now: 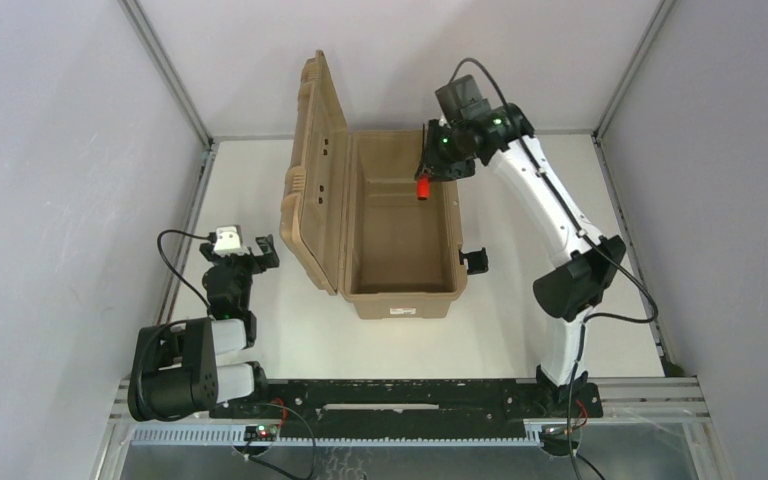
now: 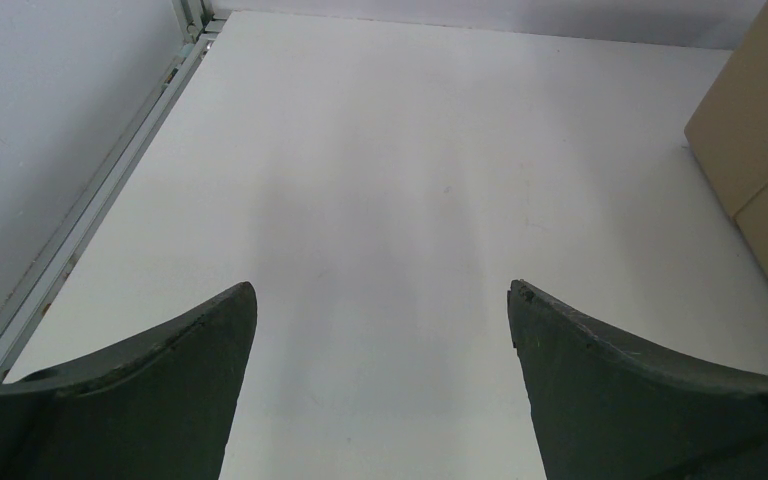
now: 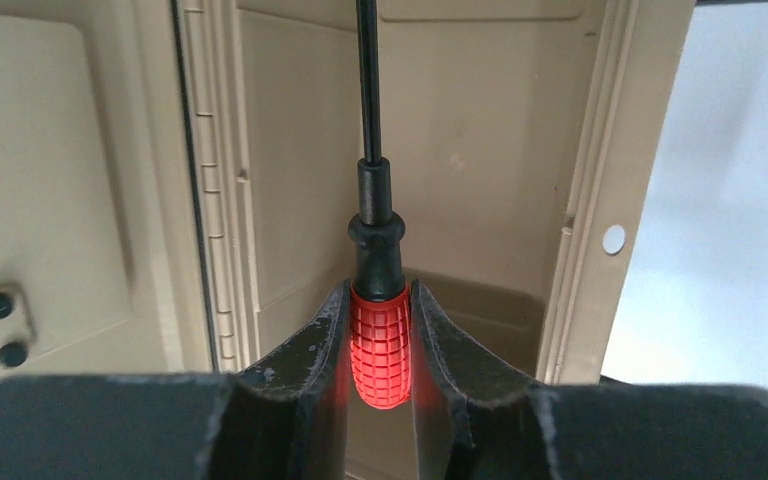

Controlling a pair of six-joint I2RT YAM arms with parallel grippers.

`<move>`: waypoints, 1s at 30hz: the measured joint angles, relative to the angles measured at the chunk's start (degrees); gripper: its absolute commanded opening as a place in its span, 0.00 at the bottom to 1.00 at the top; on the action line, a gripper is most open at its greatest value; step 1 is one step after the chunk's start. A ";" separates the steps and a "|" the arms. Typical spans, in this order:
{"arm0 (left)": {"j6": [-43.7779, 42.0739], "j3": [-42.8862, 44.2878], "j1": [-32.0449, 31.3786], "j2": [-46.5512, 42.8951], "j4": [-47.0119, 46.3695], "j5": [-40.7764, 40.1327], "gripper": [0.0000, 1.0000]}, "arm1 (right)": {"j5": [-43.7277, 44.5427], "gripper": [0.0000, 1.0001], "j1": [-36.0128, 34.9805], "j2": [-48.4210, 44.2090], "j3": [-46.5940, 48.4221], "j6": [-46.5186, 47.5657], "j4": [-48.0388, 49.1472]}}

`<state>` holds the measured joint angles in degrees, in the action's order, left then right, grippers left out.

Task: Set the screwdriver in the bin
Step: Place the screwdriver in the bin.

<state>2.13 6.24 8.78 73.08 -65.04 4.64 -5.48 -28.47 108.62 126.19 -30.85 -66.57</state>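
Observation:
The tan bin [image 1: 400, 296] stands open mid-table, its ribbed lid [image 1: 318, 170] swung up on the left side. My right gripper [image 1: 430, 172] hangs over the bin's far right part, shut on the screwdriver [image 1: 423, 187]. In the right wrist view the red gridded handle [image 3: 379, 345] is pinched between both fingers, and the thin dark shaft [image 3: 367, 80] runs out over the bin's inside [image 3: 480, 150]. My left gripper [image 1: 250, 252] hangs open above the table left of the bin, nothing between its fingers [image 2: 190, 380].
A black latch [image 1: 474, 260] sticks out on the bin's right long side. Metal rails [image 1: 198, 200] and grey walls close in the table on the left, back and right. The bin's outer corner [image 2: 755, 150] shows at the right of the left wrist view.

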 measured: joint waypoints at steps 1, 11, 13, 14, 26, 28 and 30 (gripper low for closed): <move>0.00 0.00 0.00 0.00 0.00 -0.02 1.00 | 0.72 0.00 -0.66 0.63 0.07 -0.31 -0.33; 0.00 0.00 0.00 0.00 0.00 -0.02 1.00 | 6.51 0.00 -4.66 8.24 -0.13 -2.29 -1.40; 0.00 0.00 0.00 0.00 0.00 0.00 1.00 | 6.78 0.00 -4.96 9.60 -1.29 -2.29 -0.72; 0.00 0.00 0.00 0.00 0.00 0.00 1.00 | 6.82 0.00 -5.11 10.19 -2.03 -2.29 -0.37; 0.00 0.00 0.00 0.00 0.00 0.00 1.00 | 7.17 0.00 -6.54 18.08 -6.36 -2.29 4.20; 0.00 0.00 0.00 0.00 0.00 0.00 1.00 | 7.65 0.00 -6.69 19.54 -6.62 -2.29 4.81; 0.00 0.00 0.00 0.00 0.00 0.00 1.00 | 8.17 0.00 -6.82 20.72 -6.95 -2.29 5.31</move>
<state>2.13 6.24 8.78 73.08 -65.04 4.64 2.70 -35.29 129.34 119.24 -33.15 -61.25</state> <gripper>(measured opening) 0.996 0.301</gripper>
